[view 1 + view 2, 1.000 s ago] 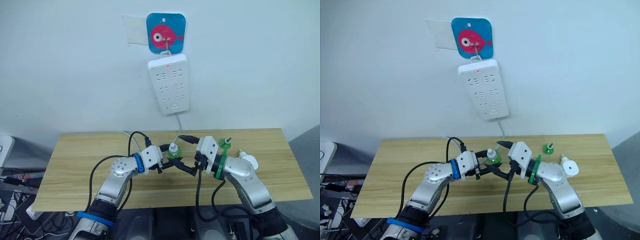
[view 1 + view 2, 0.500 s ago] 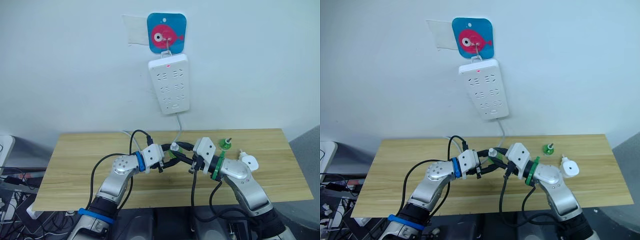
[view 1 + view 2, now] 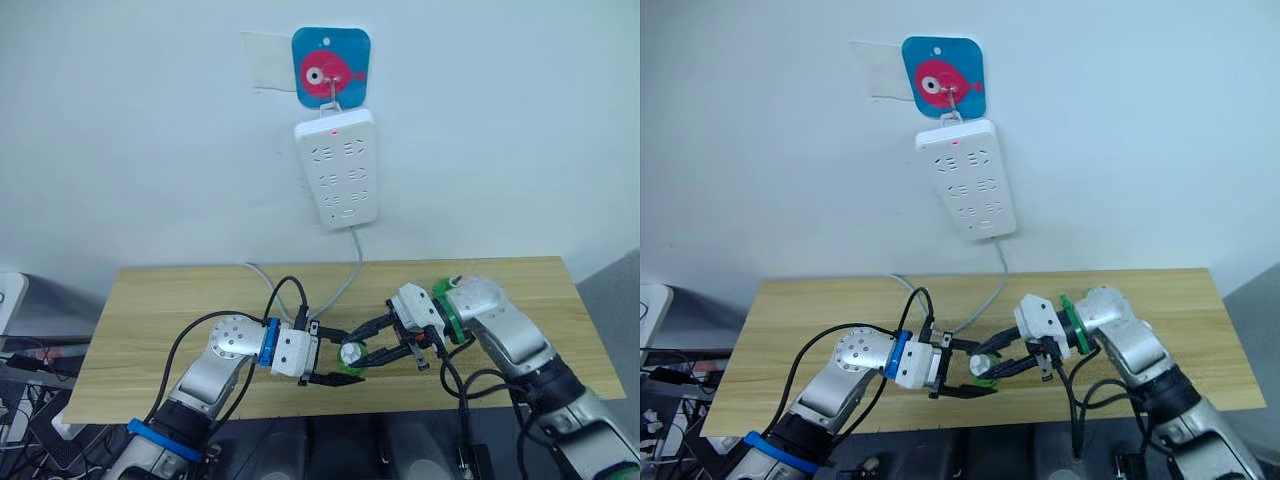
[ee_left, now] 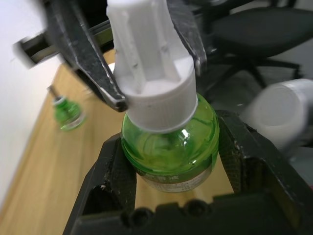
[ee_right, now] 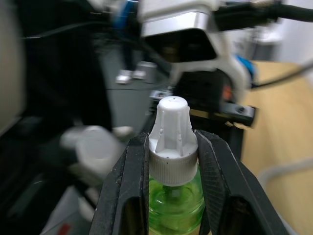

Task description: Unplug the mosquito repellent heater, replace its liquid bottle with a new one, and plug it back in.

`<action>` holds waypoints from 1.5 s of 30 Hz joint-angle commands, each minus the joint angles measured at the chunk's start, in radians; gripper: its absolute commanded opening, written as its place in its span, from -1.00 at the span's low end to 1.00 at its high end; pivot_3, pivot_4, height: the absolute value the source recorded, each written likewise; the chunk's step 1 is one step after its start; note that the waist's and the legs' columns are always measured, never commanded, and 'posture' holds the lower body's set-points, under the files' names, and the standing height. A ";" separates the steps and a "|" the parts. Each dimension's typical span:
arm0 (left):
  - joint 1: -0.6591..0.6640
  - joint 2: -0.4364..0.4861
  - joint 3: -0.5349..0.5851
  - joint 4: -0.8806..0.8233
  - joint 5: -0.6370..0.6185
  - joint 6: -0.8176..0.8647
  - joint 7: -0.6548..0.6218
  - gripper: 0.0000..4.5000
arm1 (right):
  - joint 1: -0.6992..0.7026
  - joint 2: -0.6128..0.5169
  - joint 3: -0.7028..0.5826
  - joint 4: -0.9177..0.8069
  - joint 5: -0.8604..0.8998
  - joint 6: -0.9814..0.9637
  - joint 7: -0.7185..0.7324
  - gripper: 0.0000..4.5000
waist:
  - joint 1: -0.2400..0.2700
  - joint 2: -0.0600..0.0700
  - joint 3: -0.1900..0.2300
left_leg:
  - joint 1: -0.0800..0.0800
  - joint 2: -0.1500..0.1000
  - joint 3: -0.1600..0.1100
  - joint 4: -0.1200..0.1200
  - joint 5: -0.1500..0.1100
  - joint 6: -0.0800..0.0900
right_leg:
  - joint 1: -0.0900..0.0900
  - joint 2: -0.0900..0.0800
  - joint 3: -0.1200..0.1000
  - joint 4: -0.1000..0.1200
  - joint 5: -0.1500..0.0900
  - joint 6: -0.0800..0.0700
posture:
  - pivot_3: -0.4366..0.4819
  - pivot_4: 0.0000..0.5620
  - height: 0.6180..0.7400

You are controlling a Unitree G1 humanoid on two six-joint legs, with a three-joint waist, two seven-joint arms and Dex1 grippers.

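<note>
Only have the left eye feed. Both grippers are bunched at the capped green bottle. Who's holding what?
Observer: In the left wrist view, the left gripper clamps the capped bottle by its round green body, one finger on each side.
Operator: And the right?
Observer: In the right wrist view, the right gripper pinches the white cap at its wide lower skirt, fingers touching both sides.
Operator: Cap off yet?
Observer: No. It sits fully down on the neck, with no gap showing. The capless bottle stands upright on the table, apart from both grippers.
</note>
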 commanded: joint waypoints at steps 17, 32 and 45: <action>0.018 -0.107 0.111 0.034 0.024 0.054 0.292 -0.01 | 0.303 -0.001 -0.194 -0.327 -0.060 0.103 -0.464 0.99 | 0.001 0.000 0.000 | -0.002 0.000 0.000 0.000 0.000 -0.001 | -0.002 -0.002 0.001 0.001 0.000 0.000 | -0.14 -0.09 1.00; 0.050 -0.121 0.102 -0.046 0.025 0.127 0.350 -0.01 | 0.282 0.171 -0.149 -0.293 -0.170 0.153 -0.749 0.99 | 0.005 0.000 0.000 | -0.002 -0.001 0.000 0.000 0.001 -0.003 | -0.002 -0.002 0.000 0.001 0.000 0.000 | -0.10 -0.12 1.00; 0.062 -0.109 0.104 -0.049 0.019 0.127 0.335 -0.01 | 0.337 -0.034 -0.260 -0.343 -0.041 0.165 -0.601 0.99 | 0.005 0.000 0.000 | -0.002 -0.001 0.000 0.000 0.000 0.000 | -0.002 -0.002 0.000 0.000 0.000 0.000 | -0.14 -0.11 1.00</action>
